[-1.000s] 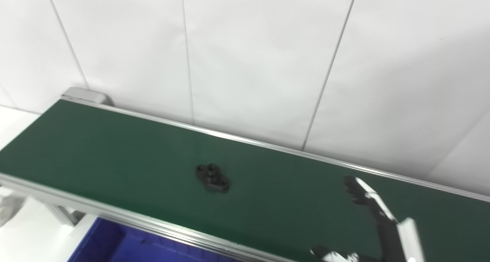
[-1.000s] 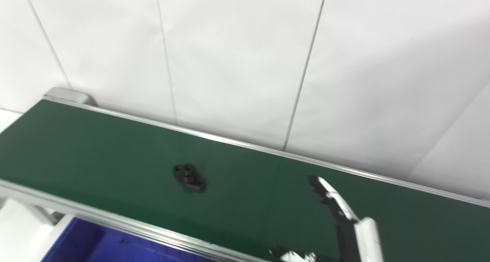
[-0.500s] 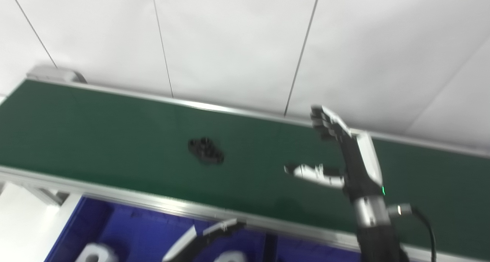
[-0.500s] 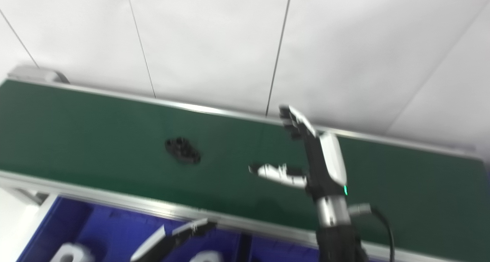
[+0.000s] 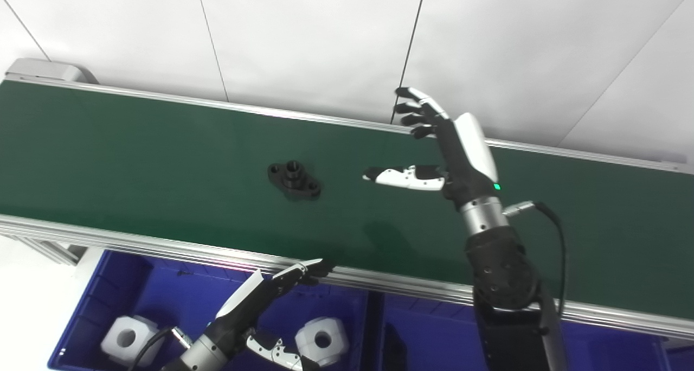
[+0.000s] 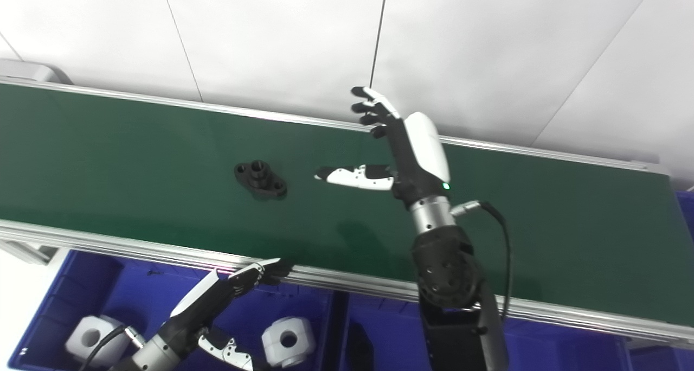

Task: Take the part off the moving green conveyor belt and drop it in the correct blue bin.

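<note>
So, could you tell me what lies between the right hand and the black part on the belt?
Nothing: only bare green belt separates the black part from the open right hand, clearest in the left eye view.

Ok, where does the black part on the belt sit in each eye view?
Left eye view: black part left of centre, mid-belt.
Right eye view: it sits further left in the picture.
Shared landmark: the right hand's white thumb points at it from the right in both.

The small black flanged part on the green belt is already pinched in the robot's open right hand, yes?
Not quite. The small black flanged part lies free on the green conveyor belt, apart from the right hand, which is open and empty beside it. The left eye view shows the gap.
</note>
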